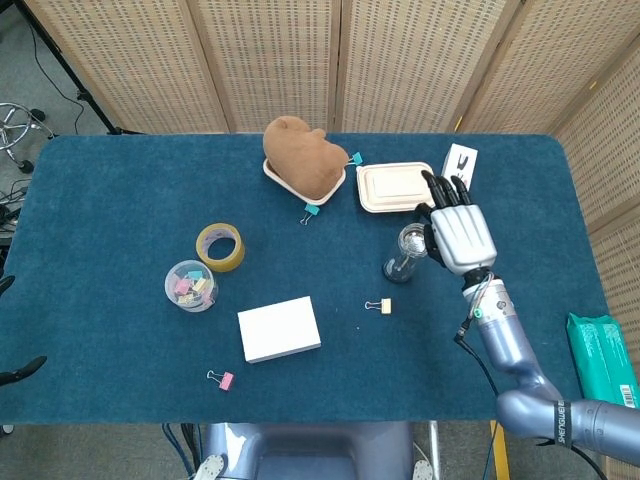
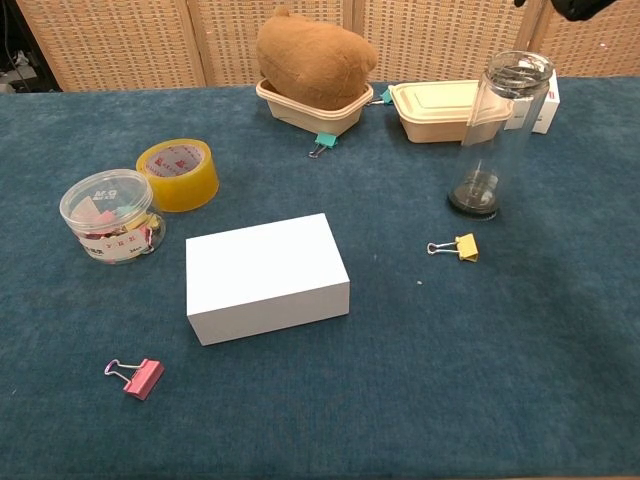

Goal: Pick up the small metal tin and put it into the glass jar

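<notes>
The tall clear glass jar (image 1: 403, 252) stands upright on the blue table, right of centre; the chest view shows its open mouth and body (image 2: 500, 120). A small round dark object, apparently the metal tin (image 2: 473, 190), lies at the jar's bottom. My right hand (image 1: 455, 232) hovers just right of and above the jar's mouth, fingers stretched out and holding nothing. In the chest view only a dark edge of the right hand (image 2: 580, 8) shows at the top right, apart from the jar. My left hand appears only at the left edge of the head view.
Behind the jar sit a lidded beige food box (image 2: 440, 97) and a small white carton (image 1: 459, 163). A yellow binder clip (image 2: 462, 246) lies in front of the jar. Further left are a brown plush in a tray (image 2: 312, 60), a white box (image 2: 266, 276), a tape roll (image 2: 177, 173) and a tub of clips (image 2: 108, 214).
</notes>
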You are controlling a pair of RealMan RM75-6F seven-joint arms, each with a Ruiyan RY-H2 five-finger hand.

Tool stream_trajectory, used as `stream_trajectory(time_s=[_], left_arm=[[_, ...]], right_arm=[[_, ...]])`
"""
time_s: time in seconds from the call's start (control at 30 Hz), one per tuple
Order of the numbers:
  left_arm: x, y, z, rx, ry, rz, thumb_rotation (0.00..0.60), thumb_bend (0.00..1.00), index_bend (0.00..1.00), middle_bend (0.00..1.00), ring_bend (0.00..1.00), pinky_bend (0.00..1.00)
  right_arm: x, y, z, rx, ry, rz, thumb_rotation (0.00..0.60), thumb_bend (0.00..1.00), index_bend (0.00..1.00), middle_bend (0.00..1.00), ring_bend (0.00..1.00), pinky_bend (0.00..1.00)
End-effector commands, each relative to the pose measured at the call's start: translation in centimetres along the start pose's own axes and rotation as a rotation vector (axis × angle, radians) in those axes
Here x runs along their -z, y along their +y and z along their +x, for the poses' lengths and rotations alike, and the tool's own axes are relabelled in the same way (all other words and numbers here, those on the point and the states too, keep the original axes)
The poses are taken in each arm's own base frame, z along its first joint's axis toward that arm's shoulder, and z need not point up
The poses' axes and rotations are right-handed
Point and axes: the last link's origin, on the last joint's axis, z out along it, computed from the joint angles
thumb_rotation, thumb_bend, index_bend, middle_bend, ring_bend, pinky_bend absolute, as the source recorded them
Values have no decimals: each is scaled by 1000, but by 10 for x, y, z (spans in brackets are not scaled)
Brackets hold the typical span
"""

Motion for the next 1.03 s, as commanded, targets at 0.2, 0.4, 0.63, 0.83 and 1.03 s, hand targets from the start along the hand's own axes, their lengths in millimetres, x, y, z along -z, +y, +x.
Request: stream_trajectory(time_s=[0.2, 0.4, 0.63, 0.83, 1.03], left_arm=[[1, -1, -3, -22, -6, 9, 600, 0, 0, 0, 0, 0], [-2, -1, -9, -61, 8, 14, 600, 0, 0, 0, 0, 0], [-3, 2, -14, -85, 18, -11, 600, 0, 0, 0, 0, 0], [-2, 1, -17, -103, 12, -20, 600, 0, 0, 0, 0, 0], [-2, 3, -21, -113, 2, -29, 600, 0, 0, 0, 0, 0]], right_arm=[[51, 42, 15, 90, 141, 14, 600, 223, 56, 0, 0, 0], [95, 85, 9, 71, 210, -44, 600, 0, 0, 0, 0, 0], [150, 127, -12, 90, 219, -137, 600, 0, 0, 0, 0, 0], [184, 149, -27, 121, 181, -199, 600, 0, 0, 0, 0, 0], [196, 158, -29, 112, 159, -244, 600, 0, 0, 0, 0, 0]])
